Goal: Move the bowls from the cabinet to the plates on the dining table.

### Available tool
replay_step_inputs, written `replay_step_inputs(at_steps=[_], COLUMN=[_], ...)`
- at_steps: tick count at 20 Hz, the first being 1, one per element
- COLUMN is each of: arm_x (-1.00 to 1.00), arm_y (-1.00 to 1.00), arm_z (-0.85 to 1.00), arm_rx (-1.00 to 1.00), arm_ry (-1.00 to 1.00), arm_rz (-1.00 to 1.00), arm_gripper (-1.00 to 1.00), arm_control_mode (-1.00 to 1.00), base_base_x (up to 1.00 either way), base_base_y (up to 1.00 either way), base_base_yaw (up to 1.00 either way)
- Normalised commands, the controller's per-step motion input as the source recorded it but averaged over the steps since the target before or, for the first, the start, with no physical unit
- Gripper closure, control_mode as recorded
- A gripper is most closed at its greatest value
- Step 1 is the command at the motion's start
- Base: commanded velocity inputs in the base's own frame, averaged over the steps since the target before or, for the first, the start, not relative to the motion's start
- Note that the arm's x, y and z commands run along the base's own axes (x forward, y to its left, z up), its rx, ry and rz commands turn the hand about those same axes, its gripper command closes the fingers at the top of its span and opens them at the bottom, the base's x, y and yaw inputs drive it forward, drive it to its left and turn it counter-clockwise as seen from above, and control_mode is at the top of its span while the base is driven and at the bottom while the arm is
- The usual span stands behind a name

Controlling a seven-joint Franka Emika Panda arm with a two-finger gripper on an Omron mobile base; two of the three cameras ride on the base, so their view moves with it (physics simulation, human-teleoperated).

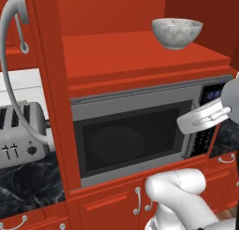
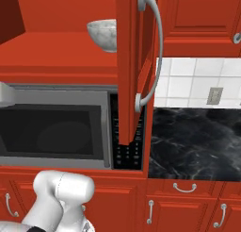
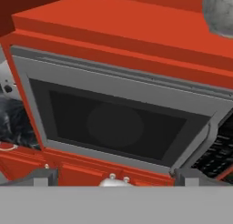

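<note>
The white grey-marbled bowl stands upright on the red shelf of the open cabinet, towards its right side. In the hand view the bowl is at the top right corner, above the cabinet shelf. My gripper is open, its fingertips far apart with nothing between them, well below and in front of the bowl. The dark brown bowl, the plates and the dining table are out of view.
A grey microwave sits under the shelf. The open cabinet doors with curved silver handles flank the opening. A toaster is on the left and a black marble counter on the right.
</note>
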Motion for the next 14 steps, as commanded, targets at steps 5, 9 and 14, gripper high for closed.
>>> replay_step_inputs(at_steps=[5,9,14], arm_x=[0.04,0.40,0.64], arm_y=[0.00,0.00,-0.03], arm_z=[0.71,0.46,0.16], arm_rx=[-0.22,-0.13,-0.04], arm_ry=[-0.02,-0.03,-0.08], arm_rz=[0.00,0.00,0.00], arm_gripper=[-1.00,-1.00,-1.00], arm_control_mode=[-1.00,-1.00,-1.00], base_base_x=[0.00,0.00,0.00], base_base_y=[0.00,0.00,0.00], base_base_yaw=[0.00,0.00,0.00])
